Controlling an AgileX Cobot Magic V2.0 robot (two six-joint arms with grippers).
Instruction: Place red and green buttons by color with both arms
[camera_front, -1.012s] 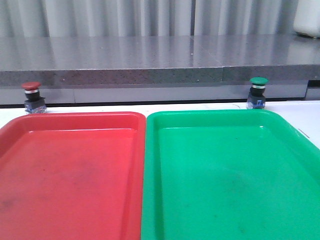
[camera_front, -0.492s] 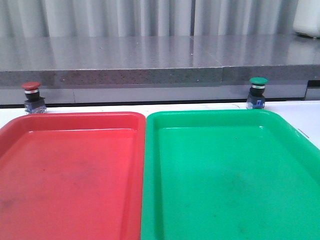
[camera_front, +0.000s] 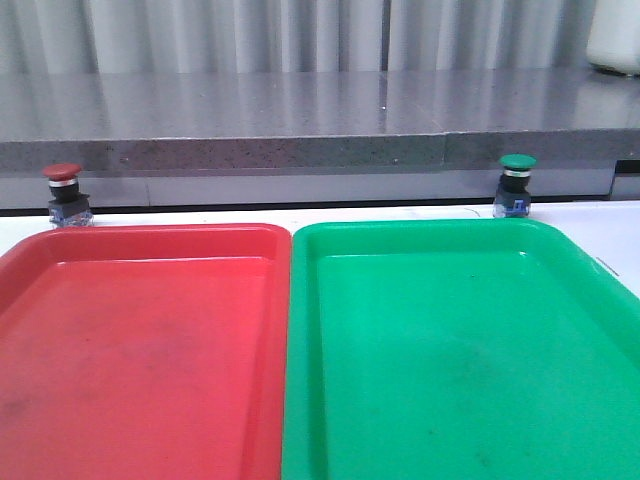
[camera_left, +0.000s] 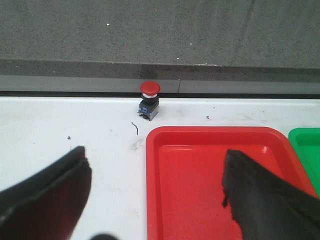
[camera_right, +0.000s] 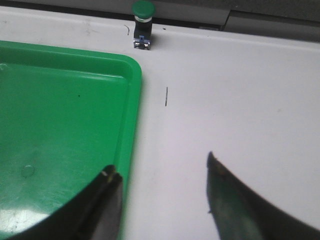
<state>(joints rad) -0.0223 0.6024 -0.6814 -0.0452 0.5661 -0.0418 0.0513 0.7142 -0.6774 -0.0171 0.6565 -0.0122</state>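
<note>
Left wrist view shows the left gripper (camera_left: 156, 192) with jaws spread wide and nothing between them, one finger over the white table (camera_left: 60, 130), the other over the red tray (camera_left: 200, 165). The red button (camera_left: 149, 100) stands upright on the table, well beyond the fingertips, just past the tray's far corner. The right gripper (camera_right: 162, 202) is likewise spread and unloaded, straddling the green tray (camera_right: 60, 125) edge; the green button (camera_right: 142, 24) stands apart, beyond that tray's far corner. Both trays appear to hold nothing, though smudges mark their floors. A grey ledge (camera_front: 300, 120) runs behind both buttons.
</note>
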